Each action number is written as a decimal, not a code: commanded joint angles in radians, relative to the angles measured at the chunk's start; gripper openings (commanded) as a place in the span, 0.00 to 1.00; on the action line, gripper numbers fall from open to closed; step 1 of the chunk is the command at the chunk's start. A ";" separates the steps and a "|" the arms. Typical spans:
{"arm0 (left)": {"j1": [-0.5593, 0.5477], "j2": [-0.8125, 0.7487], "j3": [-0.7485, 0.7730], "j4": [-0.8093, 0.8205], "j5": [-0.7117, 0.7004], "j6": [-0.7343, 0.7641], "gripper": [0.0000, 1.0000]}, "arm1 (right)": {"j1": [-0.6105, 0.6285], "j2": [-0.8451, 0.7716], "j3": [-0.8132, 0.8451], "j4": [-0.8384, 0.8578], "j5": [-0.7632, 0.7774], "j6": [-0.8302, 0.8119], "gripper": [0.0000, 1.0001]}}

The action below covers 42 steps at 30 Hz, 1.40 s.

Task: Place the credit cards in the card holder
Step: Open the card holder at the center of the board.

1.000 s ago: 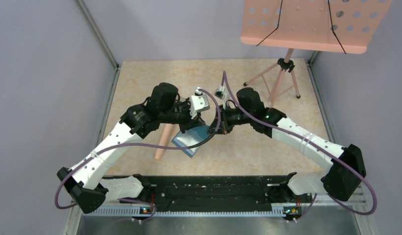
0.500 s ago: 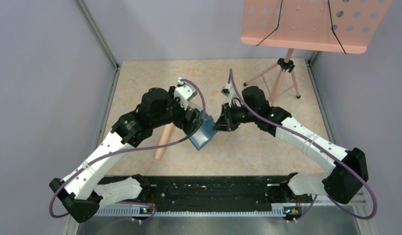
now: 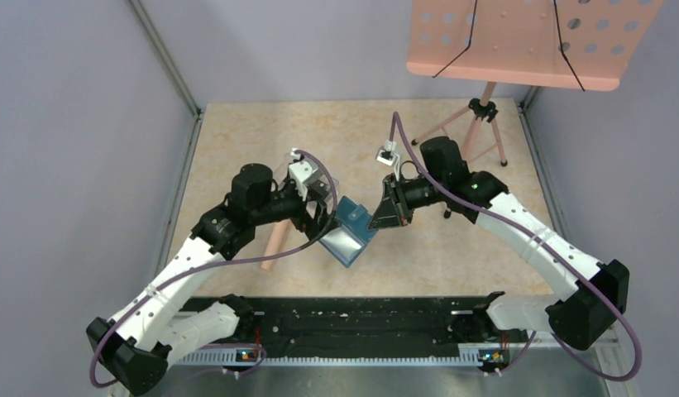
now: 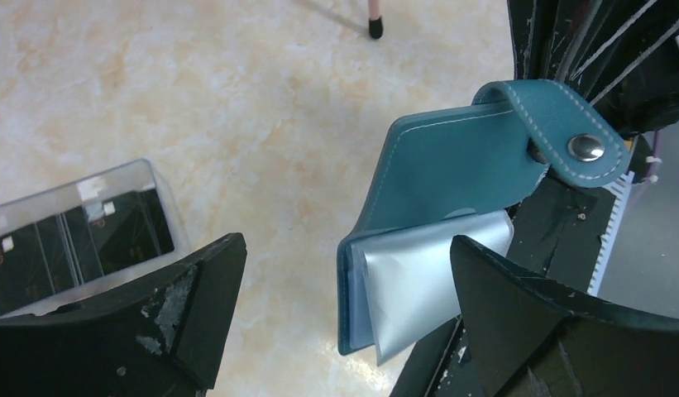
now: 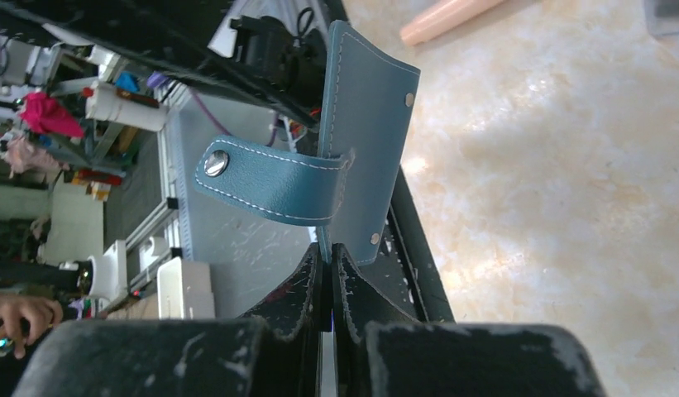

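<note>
Right gripper (image 5: 326, 248) is pinched tight on one edge of the card holder (image 5: 365, 141), fingers flat against each other with the teal leather between them. Holder stands on edge in that view, and the strap (image 5: 270, 182) with its snap button (image 5: 213, 163) is undone and curls off to the side. Left gripper (image 4: 344, 248) is spread wide and grips nothing; its black fingers (image 4: 187, 306) sit on either side of the frame. The holder (image 4: 451, 174) hangs just ahead of them, partly open, with pale silvery-blue inner pockets (image 4: 418, 281) showing. From above, the two grippers face each other near the middle of the table (image 3: 236, 141), the holder (image 3: 351, 231) between them, right gripper (image 3: 377, 219) on it and left gripper (image 3: 323, 217) just beside it. Credit cards (image 4: 79, 248), black, lie side by side inside a clear plastic box (image 4: 71, 188) on the table, left of the left gripper's fingers and apart from the holder. A pink cylinder (image 3: 274, 244) lies under the left arm. A pink stand (image 3: 526, 41) is at the far right corner.
</note>
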 commanded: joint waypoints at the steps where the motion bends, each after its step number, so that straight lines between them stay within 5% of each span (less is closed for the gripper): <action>1: 0.052 -0.049 -0.079 0.288 0.268 0.031 0.99 | 0.000 -0.003 0.081 -0.029 -0.147 -0.044 0.00; 7: 0.056 -0.006 -0.110 0.456 0.483 -0.053 0.99 | -0.001 -0.002 0.075 -0.033 -0.168 -0.038 0.00; 13: 0.055 0.063 -0.091 0.479 0.619 -0.096 0.86 | 0.000 -0.004 0.083 -0.019 -0.096 -0.009 0.00; 20: 0.056 0.061 -0.089 0.402 0.605 -0.074 0.35 | 0.000 -0.014 0.051 0.117 -0.124 0.100 0.00; 22: 0.057 0.053 -0.084 0.397 0.569 -0.089 0.02 | -0.002 -0.019 0.047 0.127 -0.106 0.110 0.05; 31: 0.057 0.003 -0.123 0.528 0.444 -0.248 0.00 | -0.089 -0.138 -0.157 0.520 -0.106 0.410 0.62; 38: 0.057 -0.015 -0.185 0.705 0.439 -0.409 0.00 | -0.089 -0.140 -0.223 0.702 -0.131 0.494 0.64; 42: 0.057 -0.018 -0.206 0.769 0.426 -0.474 0.00 | -0.089 -0.117 -0.218 0.752 -0.148 0.523 0.56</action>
